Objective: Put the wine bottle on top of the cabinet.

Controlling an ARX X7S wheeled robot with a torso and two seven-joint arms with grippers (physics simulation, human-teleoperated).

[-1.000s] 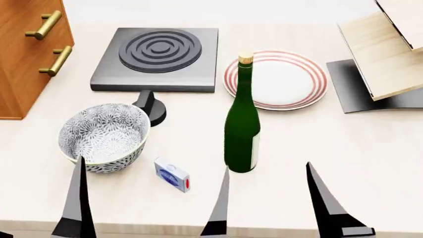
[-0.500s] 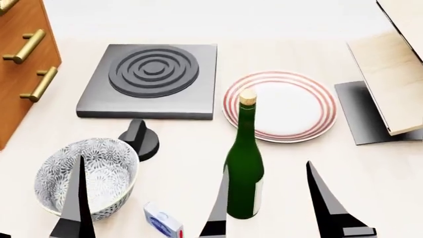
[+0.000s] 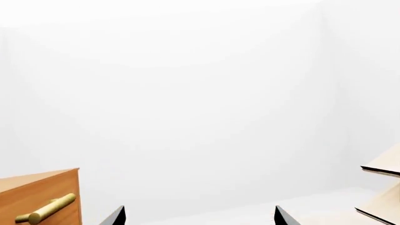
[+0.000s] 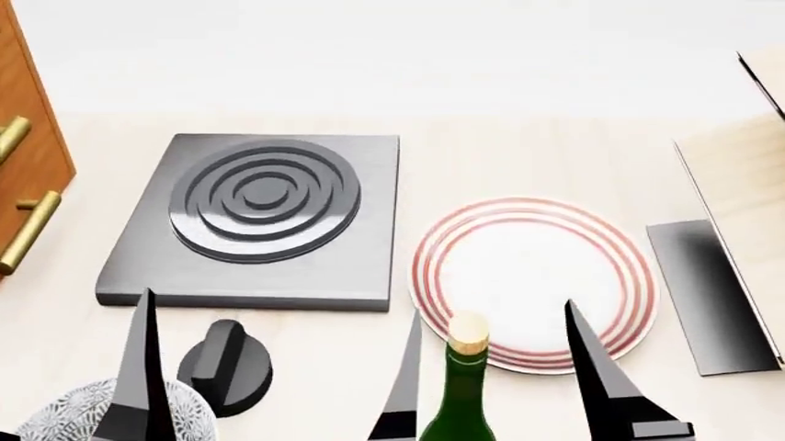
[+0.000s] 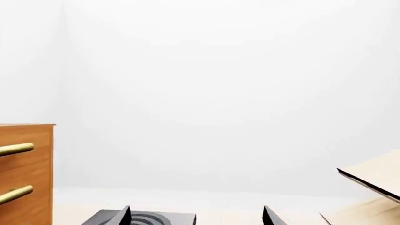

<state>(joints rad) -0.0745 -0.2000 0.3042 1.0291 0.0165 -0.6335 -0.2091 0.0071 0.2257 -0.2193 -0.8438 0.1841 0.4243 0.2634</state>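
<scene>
The wine bottle (image 4: 462,400) is seen upright at the lower edge of the head view, only its cork and neck showing, just in front of the red-striped plate (image 4: 530,280). It is framed between the two spread fingers of the right gripper (image 4: 491,404), which are held wide and apart from the glass. The left gripper (image 4: 145,386) shows one finger there; in its wrist view both tips are set wide. The cabinet (image 4: 28,175) is placed at far left, beside the stove plate (image 4: 257,220).
</scene>
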